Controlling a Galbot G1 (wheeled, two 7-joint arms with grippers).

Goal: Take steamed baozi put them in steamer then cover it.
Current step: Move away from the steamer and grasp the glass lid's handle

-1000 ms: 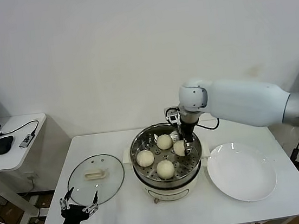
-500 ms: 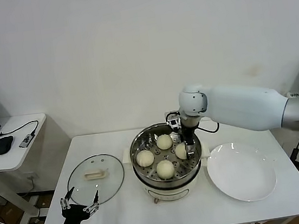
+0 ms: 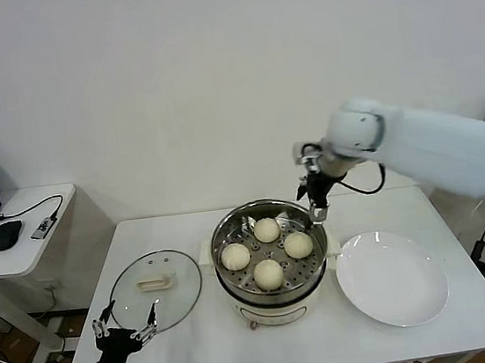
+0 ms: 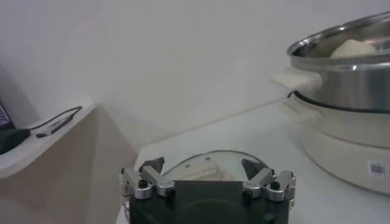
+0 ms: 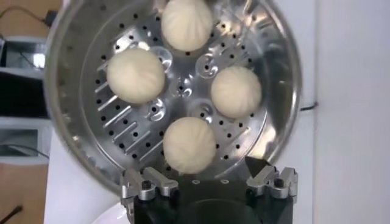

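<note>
Several cream-white baozi (image 3: 268, 273) (image 5: 236, 91) lie in the shiny steamer (image 3: 223, 237) (image 5: 286, 73), spaced apart on its perforated floor. My right gripper (image 3: 317, 201) (image 5: 198, 168) hangs open and empty above the basket's back right rim, looking down on the buns. The glass cover (image 3: 156, 289) (image 4: 183, 165) lies flat on the table left of the steamer, handle up. My left gripper (image 3: 124, 325) (image 4: 202, 164) waits low at the table's front left edge, open, just short of the cover. From there the steamer (image 4: 347, 73) shows side-on with one baozi (image 4: 353, 49) over its rim.
A white plate (image 3: 392, 278) with nothing on it sits right of the steamer. The cream pot base (image 4: 347, 146) has side handles. A side table (image 3: 29, 247) to the left carries a mouse and cable. The wall stands close behind.
My right gripper opened, left the right-hand baozi on the basket floor, and rose up and back to the right, out of the steamer. The left arm barely moved.
</note>
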